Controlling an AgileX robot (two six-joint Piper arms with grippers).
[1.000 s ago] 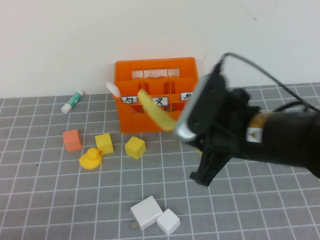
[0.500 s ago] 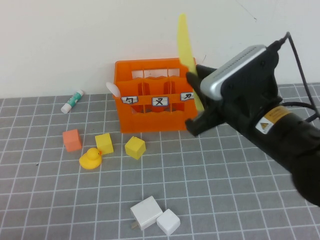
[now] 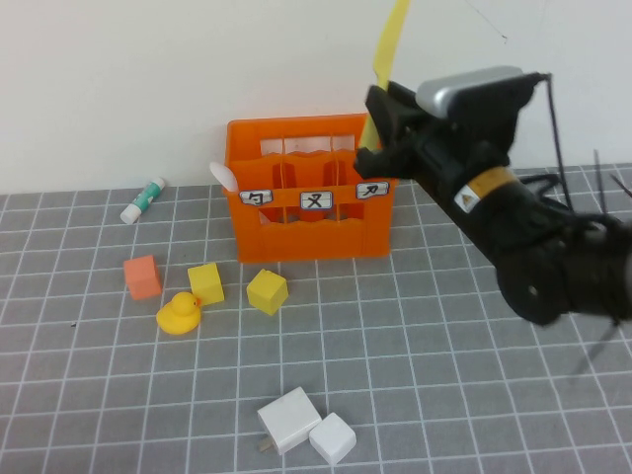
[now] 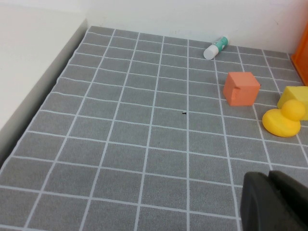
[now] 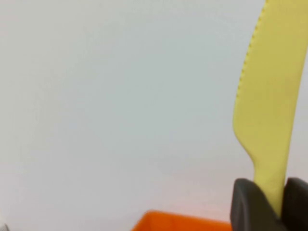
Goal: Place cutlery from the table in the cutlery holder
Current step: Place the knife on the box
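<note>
Knife point(image 3: 387, 44) first: the flat yellow blade stands nearly upright above the right end of the orange cutlery holder point(image 3: 308, 188), its tip running out of the top of the high view. The right gripper point(image 3: 380, 123) is clamped on the handle end, fingers point(image 5: 248, 204) pressed to either side of it, just over the crate's right compartment. A white spoon point(image 3: 224, 175) already pokes out at the crate's left end.

The crate sits at the back of the grey gridded table point(image 3: 444, 395), close against the plain white wall point(image 3: 118, 79), so there is little room behind it. In front of it the ground is busier on the left: an orange cube point(image 3: 142, 277), a yellow duck point(image 3: 179, 313) and two yellow cubes point(image 3: 267, 291), one touching the duck, the other nearer the crate. Two white blocks point(image 3: 305, 425) lie touching near the front edge. A white-and-green tube point(image 3: 143, 199) rests by the wall, well left of the crate. The right arm fills the right side.

The left gripper point(image 4: 274, 202) shows only as a dark corner low over bare grid at the table's left edge; its fingers are together.
</note>
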